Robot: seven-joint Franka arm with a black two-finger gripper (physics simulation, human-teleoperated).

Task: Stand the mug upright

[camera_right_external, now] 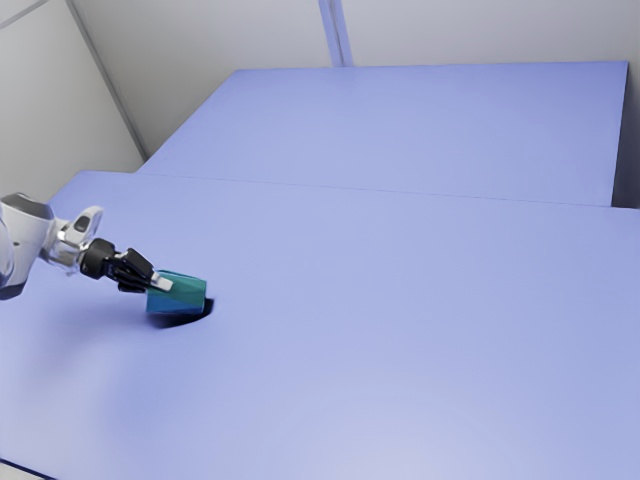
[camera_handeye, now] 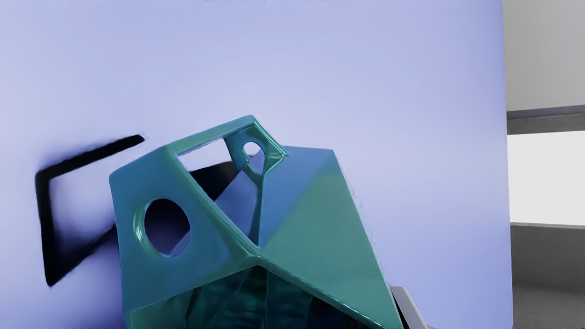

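Note:
In the exterior view the gripper (camera_right_external: 160, 283) is at the mug's end nearest the arm, shut on the teal mug (camera_right_external: 184, 295). The mug lies on its side, roughly level, with dark shadow under it; whether it touches the table I cannot tell. The wrist view has the mug (camera_handeye: 320, 219) close up, its angular handle with a round hole standing out from the body. Beside the mug's wall is one pale fingertip (camera_handeye: 409, 306) of the gripper (camera_handeye: 292, 320); the other is hidden by the mug.
The blue-lavender table (camera_right_external: 400, 320) stretches from the mug toward the exterior view's right. Another surface of the same colour (camera_right_external: 400, 125) adjoins it at the back, before a grey wall (camera_right_external: 480, 30). The wrist view includes the mug's dark shadow (camera_handeye: 43, 219) on the table.

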